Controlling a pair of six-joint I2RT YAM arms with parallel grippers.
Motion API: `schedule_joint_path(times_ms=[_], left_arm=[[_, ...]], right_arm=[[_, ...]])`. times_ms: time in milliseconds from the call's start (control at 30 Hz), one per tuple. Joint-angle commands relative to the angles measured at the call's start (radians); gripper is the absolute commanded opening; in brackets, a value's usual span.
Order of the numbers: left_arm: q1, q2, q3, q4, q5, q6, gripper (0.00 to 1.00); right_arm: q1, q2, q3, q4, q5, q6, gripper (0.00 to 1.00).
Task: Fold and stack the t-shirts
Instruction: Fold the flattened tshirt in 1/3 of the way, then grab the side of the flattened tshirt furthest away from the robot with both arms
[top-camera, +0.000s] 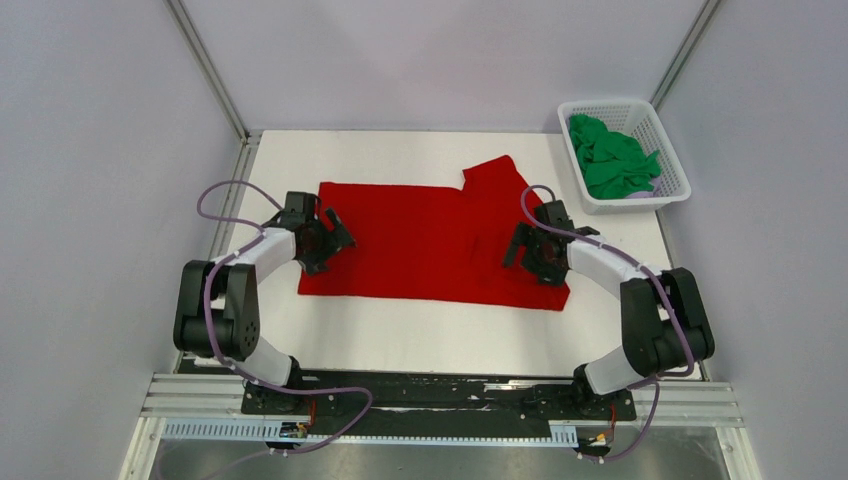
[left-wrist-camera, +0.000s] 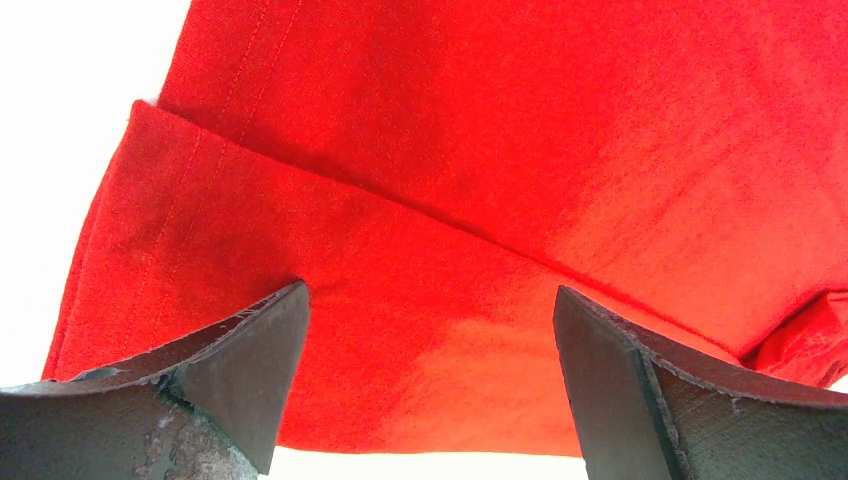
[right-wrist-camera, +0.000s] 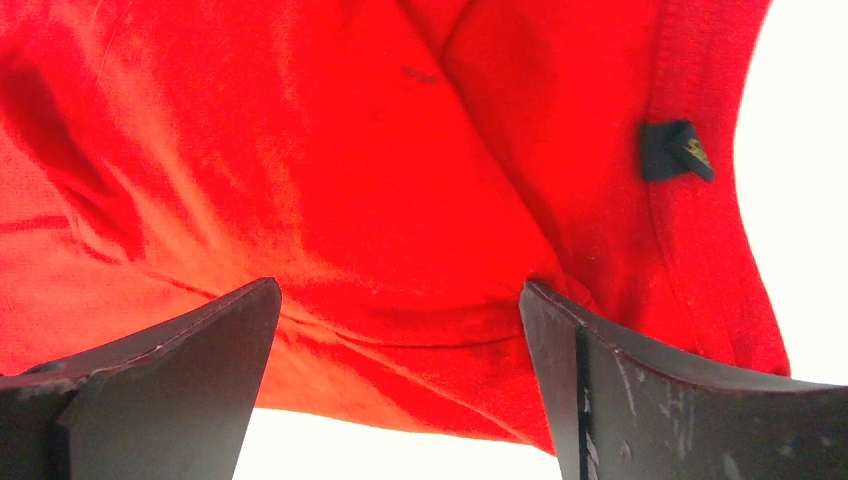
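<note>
The left arm's jaws stand spread wide, nothing between them, above the hem end of the red t-shirt (left-wrist-camera: 500, 150), where the edge of a folded-over layer runs slantwise across the cloth. The right arm's jaws are likewise spread and hold nothing, poised over the collar end of the same shirt, close to a small black neck label (right-wrist-camera: 676, 150). Whether either pair of tips touches the cloth cannot be told.

From above, the red t-shirt (top-camera: 430, 245) lies flat across the middle of the white worktop (top-camera: 420, 335), hem to the left, one sleeve sticking out at its far right corner. The left arm (top-camera: 215, 300) and right arm (top-camera: 660, 315) curve in from either side to its two ends. The green t-shirt (top-camera: 610, 160) sits crumpled in a white lattice basket (top-camera: 636, 204) at the far right corner, well apart from the red one.
</note>
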Motion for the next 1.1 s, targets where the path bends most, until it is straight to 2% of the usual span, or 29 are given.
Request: schedule_joint_path(times_ms=[0,133,267,400,567,633,733,867,933,1067], left_arm=[[-0.021,-0.099,-0.095,-0.187,-0.024,-0.057,1.00],[-0.024,-0.132,-0.043,-0.210,-0.005,-0.033,1.00],[-0.022,-0.075,0.174,-0.278,-0.058,0.021,1.00],[0.018,0.044,0.382,-0.316,-0.155,0.082,1.00],[0.066,0.301,0.663,-0.407,-0.261,0.175,1.00],[0.069,0.397,0.785,-0.421,-0.282,0.215,0.97],[0.080,0.515,0.952,-0.433,-0.259,0.250,0.85],[0.084,0.662,1.112,-0.482,-0.279,0.272,0.78],[0.084,0.719,1.164,-0.506,-0.252,0.277,0.75],[0.084,0.774,1.175,-0.509,-0.217,0.267,0.69]], right_arm=[[-0.021,-0.064,-0.056,-0.166,0.096,0.052,1.00],[-0.020,-0.097,0.009,-0.124,0.127,-0.036,1.00],[-0.021,-0.110,0.135,-0.043,0.048,-0.100,1.00],[-0.020,-0.021,0.292,0.052,-0.058,-0.177,1.00],[-0.020,0.173,0.479,0.112,-0.061,-0.235,1.00],[-0.021,0.245,0.562,0.125,-0.040,-0.254,1.00],[-0.021,0.353,0.694,0.135,-0.015,-0.295,1.00],[-0.022,0.487,0.842,0.137,0.024,-0.339,1.00],[-0.022,0.540,0.903,0.140,0.056,-0.349,1.00],[-0.023,0.621,0.995,0.145,0.053,-0.344,1.00]])
